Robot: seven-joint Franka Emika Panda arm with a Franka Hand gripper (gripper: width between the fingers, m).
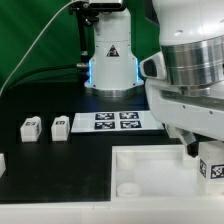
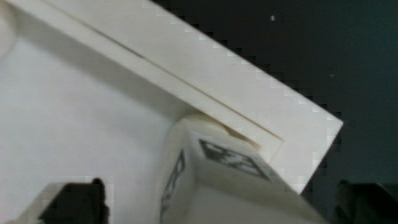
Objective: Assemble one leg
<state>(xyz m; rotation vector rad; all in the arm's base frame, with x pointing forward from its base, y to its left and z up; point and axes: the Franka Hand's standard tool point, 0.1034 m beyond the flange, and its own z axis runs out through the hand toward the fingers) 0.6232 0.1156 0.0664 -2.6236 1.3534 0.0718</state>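
A leg [image 2: 222,170], a stubby white post with a black-and-white tag, stands upright at a corner of the large white square tray piece [image 2: 89,120]. In the exterior view this leg [image 1: 212,168] is at the tray piece's [image 1: 150,180] near corner on the exterior view's right. My gripper [image 2: 217,205] straddles the leg. One finger [image 2: 75,200] stands apart from it with a clear gap, and the other finger [image 2: 365,205] is close beside it. In the exterior view my gripper's fingers are partly hidden behind the leg.
Two more legs [image 1: 30,126] [image 1: 59,126] lie on the black table at the exterior view's left. The marker board [image 1: 110,121] lies behind the tray piece. The arm's base [image 1: 112,60] stands at the back. A white part [image 1: 2,160] shows at the left edge.
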